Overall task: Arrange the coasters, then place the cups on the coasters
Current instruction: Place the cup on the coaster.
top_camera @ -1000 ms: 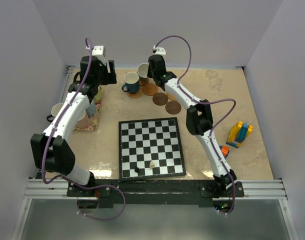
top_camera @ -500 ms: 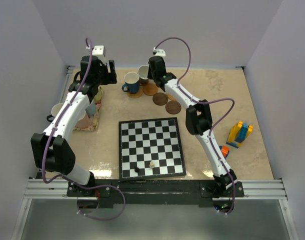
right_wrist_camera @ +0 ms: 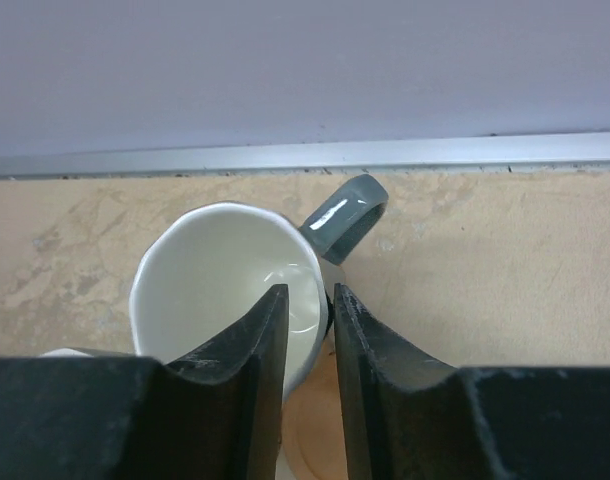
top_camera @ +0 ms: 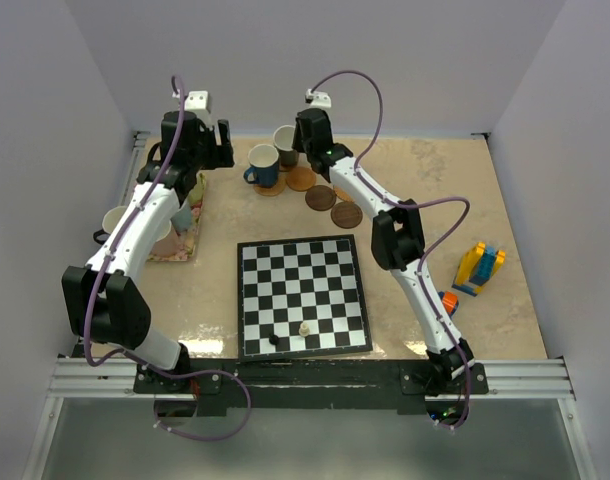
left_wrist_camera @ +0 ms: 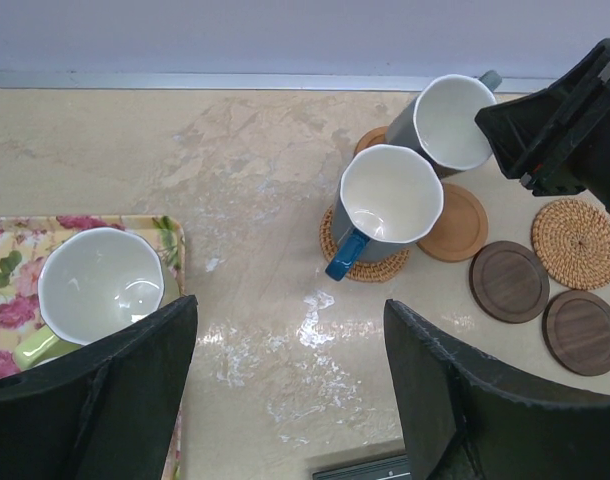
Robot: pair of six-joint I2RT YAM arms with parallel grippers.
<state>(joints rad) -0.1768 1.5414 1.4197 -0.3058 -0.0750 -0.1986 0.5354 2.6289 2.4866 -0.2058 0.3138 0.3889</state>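
Occupying the lower centre of the top view, the chessboard (top_camera: 303, 297) is lying nearest the arm bases, with two small pieces (top_camera: 289, 334) standing near its bottom edge. Toy blocks (top_camera: 480, 268) are sitting well apart from it at the right. Bare table (top_camera: 505, 180) is showing across the upper right of that view, out to the side wall.

In the left wrist view, the left gripper (left_wrist_camera: 285, 330) is hovering with its jaws wide apart and nothing between them, over bare surface. The floral mat (left_wrist_camera: 15, 250) is lying at the lower left, its right edge beside the left finger. The pale green cup (left_wrist_camera: 100, 285) is standing on the mat.

Right of centre, the dark blue cup (left_wrist_camera: 390, 200) is standing upright on a woven coaster (left_wrist_camera: 370, 268). Just beside it, a tan coaster (left_wrist_camera: 460, 225) is lying flat. Two dark brown coasters (left_wrist_camera: 509, 282) (left_wrist_camera: 582, 332) and a second woven coaster (left_wrist_camera: 577, 243) are lying in a close cluster at the right edge.

Farthest back, the dark grey cup (right_wrist_camera: 225, 290) is standing on an orange coaster (right_wrist_camera: 315, 440), near the metal rail (right_wrist_camera: 305, 155) at the foot of the back wall. The right gripper (right_wrist_camera: 310, 292) is straddling the cup's rim beside the handle, one finger inside and one outside. The jaws are standing narrowly apart; whether they are pressing the cup wall cannot be determined.
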